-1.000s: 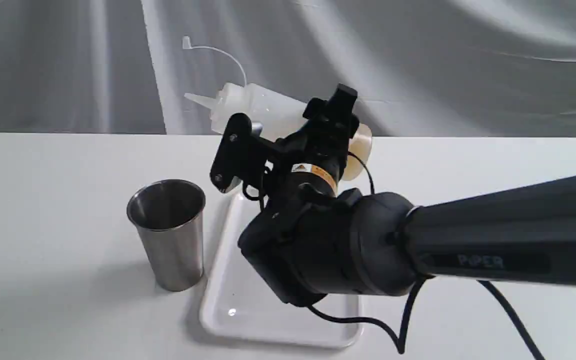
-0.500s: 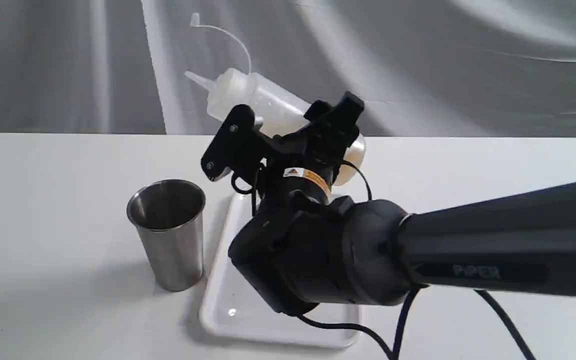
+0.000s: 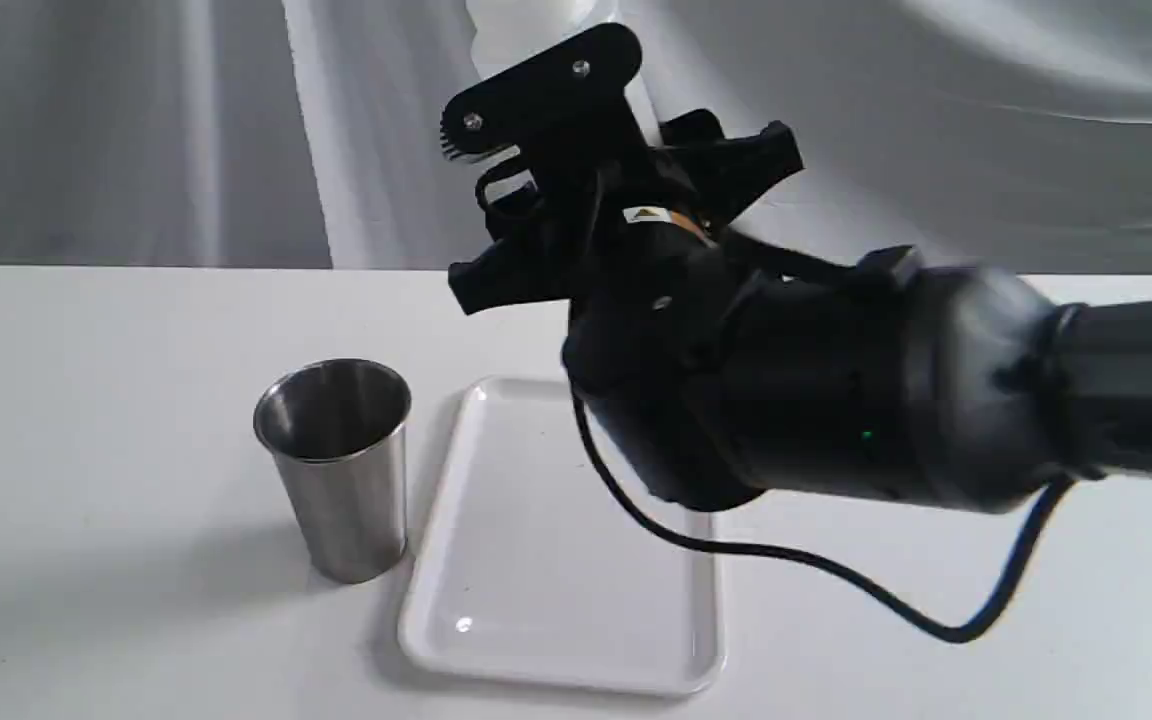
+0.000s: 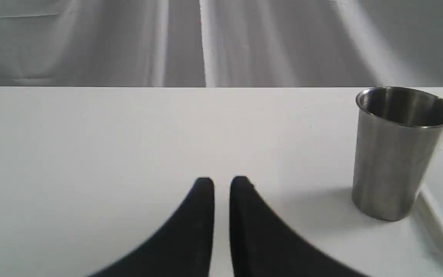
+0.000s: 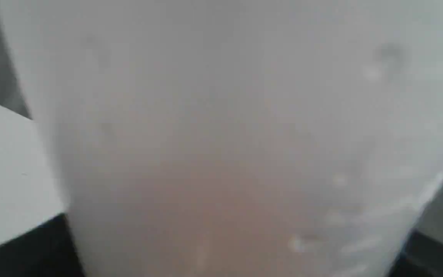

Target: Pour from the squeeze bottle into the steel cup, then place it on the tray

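The steel cup [image 3: 336, 465] stands upright on the white table, just left of the white tray [image 3: 556, 540], which lies flat with nothing on it. High above the tray's far end, my right gripper [image 3: 616, 110] is shut on the squeeze bottle [image 3: 526, 25]. Only a whitish strip of the bottle shows at the top edge; its nozzle is out of view. The right wrist view is filled by the bottle [image 5: 225, 134], with an amber tint low down. My left gripper [image 4: 221, 184] hovers well above bare table, shut on nothing, left of the cup [image 4: 398, 154].
A grey draped cloth hangs behind the table. The right arm's black body and its cable [image 3: 786, 555] hang over the tray's right side. A corner of the tray [image 4: 440, 227] shows beside the cup in the left wrist view.
My right gripper has risen and turned, carrying the bottle from a leftward tilt over the tray up to the frame's top edge. The cup and tray have not moved.
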{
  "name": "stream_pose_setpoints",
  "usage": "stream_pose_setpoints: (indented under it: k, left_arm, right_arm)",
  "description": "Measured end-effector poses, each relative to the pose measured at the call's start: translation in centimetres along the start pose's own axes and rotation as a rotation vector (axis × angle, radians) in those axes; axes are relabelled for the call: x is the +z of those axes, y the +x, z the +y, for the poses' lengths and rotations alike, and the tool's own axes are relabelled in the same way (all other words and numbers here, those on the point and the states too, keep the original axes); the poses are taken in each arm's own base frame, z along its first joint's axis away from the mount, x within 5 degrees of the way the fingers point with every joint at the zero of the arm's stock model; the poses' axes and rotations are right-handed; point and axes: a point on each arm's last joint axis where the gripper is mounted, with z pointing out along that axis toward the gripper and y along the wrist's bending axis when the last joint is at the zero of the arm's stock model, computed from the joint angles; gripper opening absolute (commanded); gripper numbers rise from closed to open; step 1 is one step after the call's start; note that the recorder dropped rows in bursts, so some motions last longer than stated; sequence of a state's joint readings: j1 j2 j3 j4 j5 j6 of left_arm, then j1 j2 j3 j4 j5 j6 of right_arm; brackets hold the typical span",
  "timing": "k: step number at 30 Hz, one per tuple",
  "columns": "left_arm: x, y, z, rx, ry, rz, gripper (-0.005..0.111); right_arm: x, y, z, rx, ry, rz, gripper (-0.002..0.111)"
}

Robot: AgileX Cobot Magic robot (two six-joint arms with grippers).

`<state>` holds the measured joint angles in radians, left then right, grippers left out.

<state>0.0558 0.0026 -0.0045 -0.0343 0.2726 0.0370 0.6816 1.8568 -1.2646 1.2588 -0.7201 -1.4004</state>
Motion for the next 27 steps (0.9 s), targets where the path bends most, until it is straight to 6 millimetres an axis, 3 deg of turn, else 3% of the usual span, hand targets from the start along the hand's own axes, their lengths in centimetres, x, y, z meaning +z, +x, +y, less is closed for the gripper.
stream_pose_setpoints:
  k: [6, 12, 27]
  left_arm:
    - [0.0, 0.0, 0.0, 0.0, 0.0, 0.0, 0.008]
    - [0.0, 0.0, 0.0, 0.0, 0.0, 0.0, 0.008]
    - [0.0, 0.0, 0.0, 0.0, 0.0, 0.0, 0.008]
  right_arm:
    - [-0.6, -0.3, 0.2, 0.056, -0.309, -0.102, 0.0]
    - [-0.2, 0.5, 0.1, 0.109, -0.498, -0.064, 0.0]
    - [1.1, 3.8, -2.3, 0.002, -0.526, 0.196, 0.0]
